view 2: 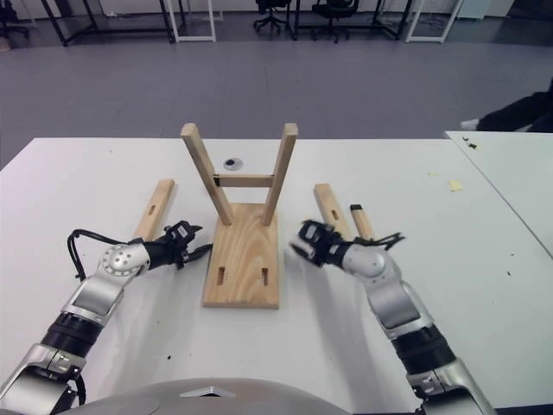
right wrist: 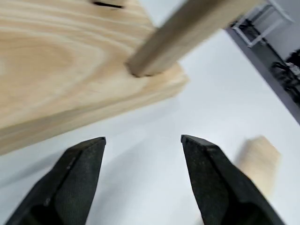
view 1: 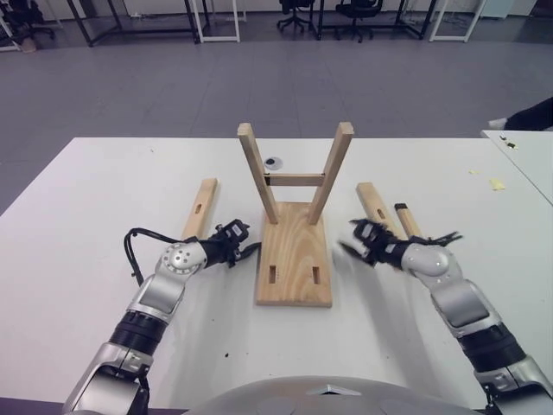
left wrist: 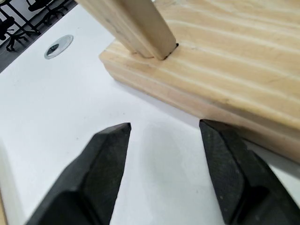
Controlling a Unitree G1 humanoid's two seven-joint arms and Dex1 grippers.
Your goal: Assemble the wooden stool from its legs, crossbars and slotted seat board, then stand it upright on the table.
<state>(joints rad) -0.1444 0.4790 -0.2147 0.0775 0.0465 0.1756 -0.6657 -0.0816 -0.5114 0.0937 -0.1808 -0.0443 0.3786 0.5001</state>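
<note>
Item: wooden stool, part-built, on a white table [view 1: 86,216]. Seat board [view 1: 294,255]: pale, strongly grained rectangular slab lying flat at the table's middle, underside up. 2 legs are seated in slots at the board's far end: 1 leg [view 1: 257,173] at its left far corner, 1 leg [view 1: 332,173] at its right far corner, both square-section light wood and splaying apart as they rise. 1 crossbar [view 1: 295,180] joins these 2 legs partway up. 2 empty slots [view 1: 272,274] show as dark rectangles near the board's near end. Loose parts: 1 slotted leg [view 1: 200,208] lying flat to the left of the board, well apart from it; 1 leg [view 1: 377,207] lying flat to the right of the board; 1 thinner bar with a dark tip [view 1: 406,219] just beyond that leg, farther from the board. Left gripper [view 1: 251,238]: low over the table just beside the board's left edge, jaws part open, nothing between them. Right gripper [view 1: 347,236]: just beside the board's right edge, jaws likewise part open and empty. 1 round grommet [view 1: 273,162] sits in the table beyond the board's far end.
</note>
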